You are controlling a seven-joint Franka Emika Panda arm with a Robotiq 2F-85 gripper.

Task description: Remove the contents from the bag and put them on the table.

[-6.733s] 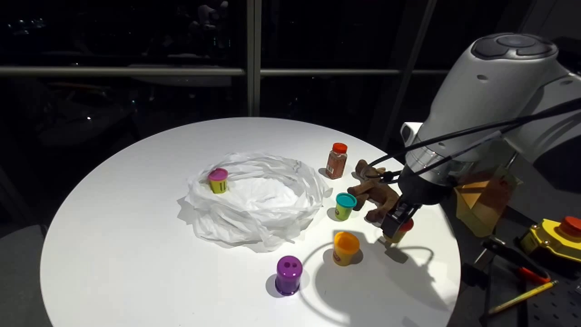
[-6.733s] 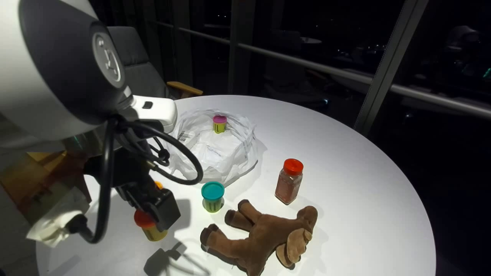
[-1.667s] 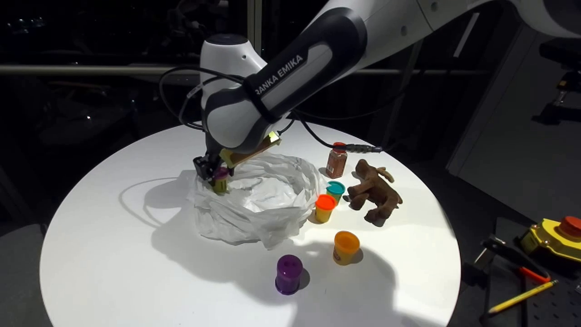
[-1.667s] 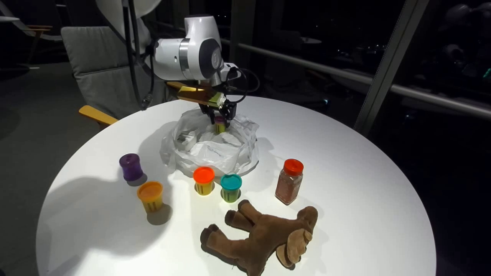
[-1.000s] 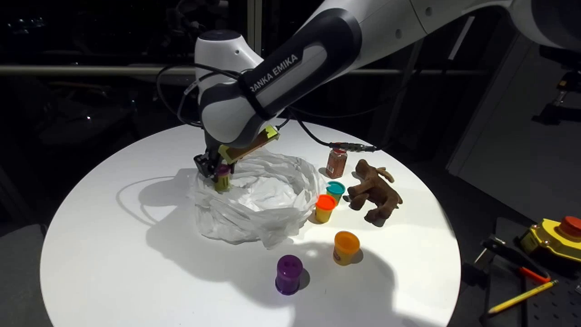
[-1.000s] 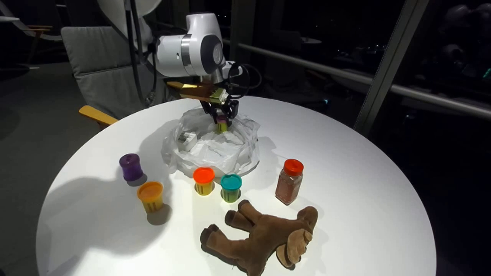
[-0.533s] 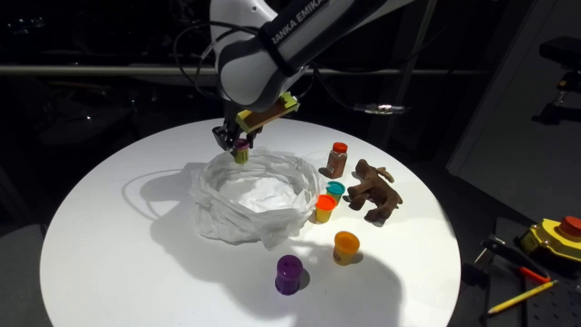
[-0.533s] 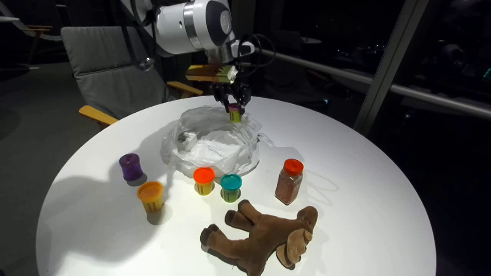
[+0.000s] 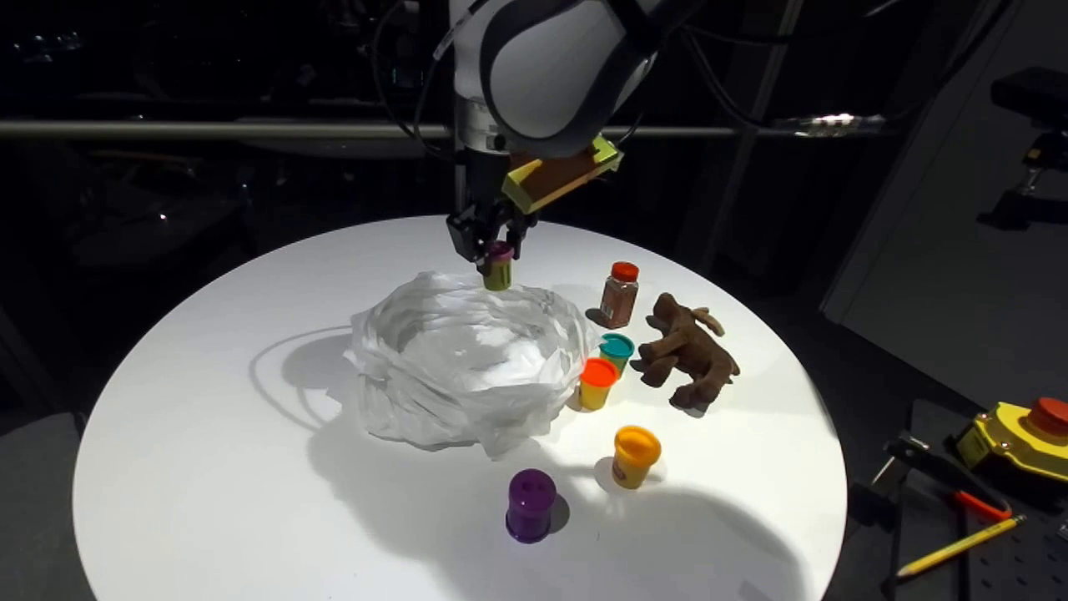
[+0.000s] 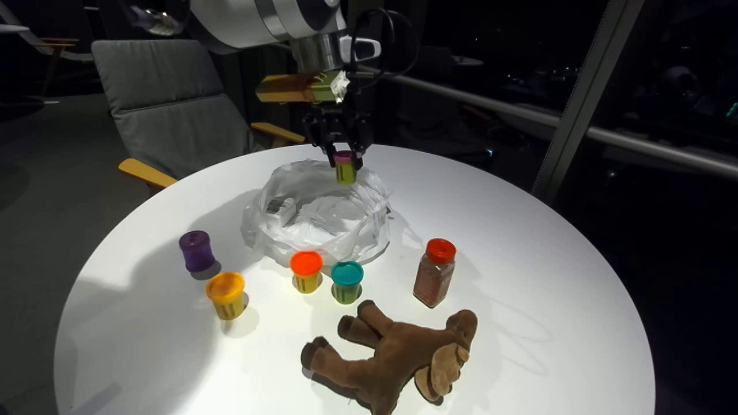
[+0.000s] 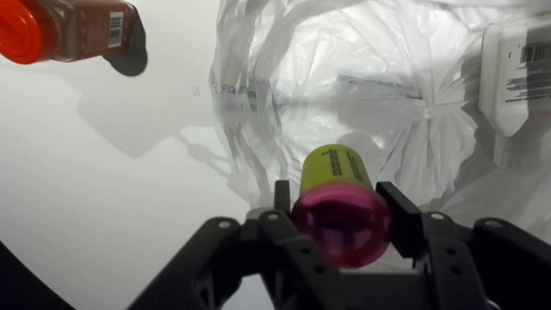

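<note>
Fingers (image 11: 398, 213) pinch the pink-lidded cup (image 11: 338, 172) around its lid (image 11: 342, 224), above the plastic bag (image 9: 442, 409). The cup is probably light and stiff, its lid slightly slippery; the white bottle (image 11: 510, 77) inside the bag looks rigid, likely best taken across its middle.

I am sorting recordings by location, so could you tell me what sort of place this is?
Probably an office or lab lounge: a grey armchair, framed dark glass panes, and a yellow box with a red button, likely an emergency stop.
</note>
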